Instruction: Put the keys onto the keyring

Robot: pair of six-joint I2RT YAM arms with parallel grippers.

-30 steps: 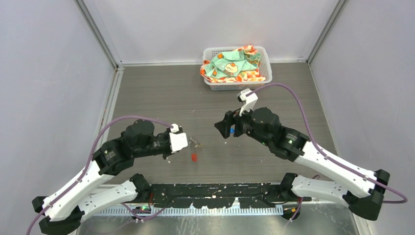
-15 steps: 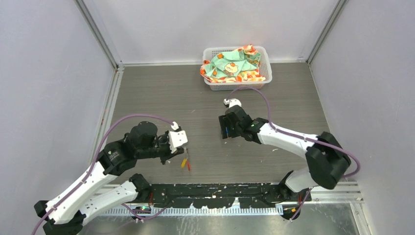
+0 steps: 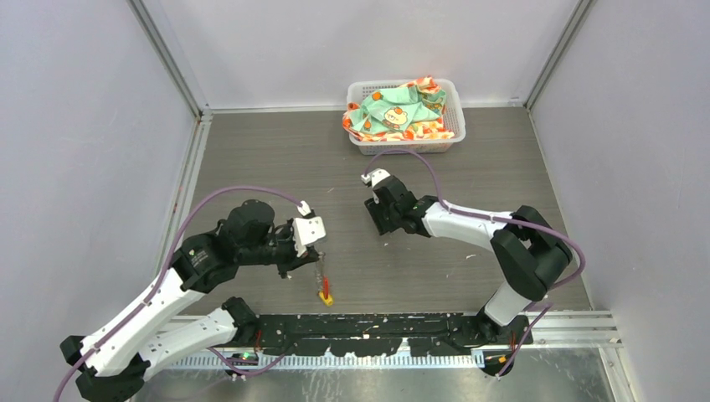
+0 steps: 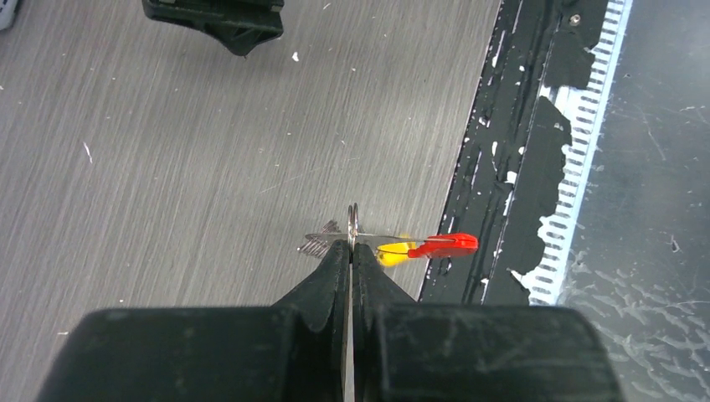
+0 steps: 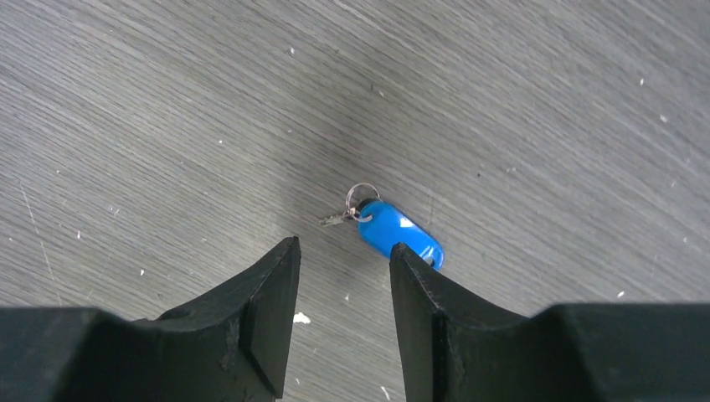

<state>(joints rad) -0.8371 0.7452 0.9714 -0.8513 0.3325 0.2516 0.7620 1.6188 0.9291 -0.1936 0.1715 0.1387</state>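
1. The left tool (image 4: pixel 352 251) is clenched on the keyring (image 4: pixel 352 219), pinching the thin ring edge-on. It has sunk a little over the last second, and the ring, which already hung from it, still dangles with its red tag (image 4: pixel 444 244).
2. The yellow-tagged key (image 4: pixel 392 255) hangs in the same bunch near the bench's front edge. I judge it is already threaded on.
3. The right tool (image 5: pixel 343 260) has come down low over the bench. Its jaws have narrowed but stand apart, grasping nothing. The blue-tagged key (image 5: pixel 400 234) lies flat just beyond its tips.
4. That probably leaves one key to do: pick up the blue one and bring it to the held ring.
5. The bench (image 3: pixel 251 159) is grey wood-grain flecked with white, with a chipped black strip (image 3: pixel 377 322) along its front edge.
6. Pale walls close three sides. A white basket (image 3: pixel 362 144) of patterned cloth (image 3: pixel 393 113) sits at the back edge.
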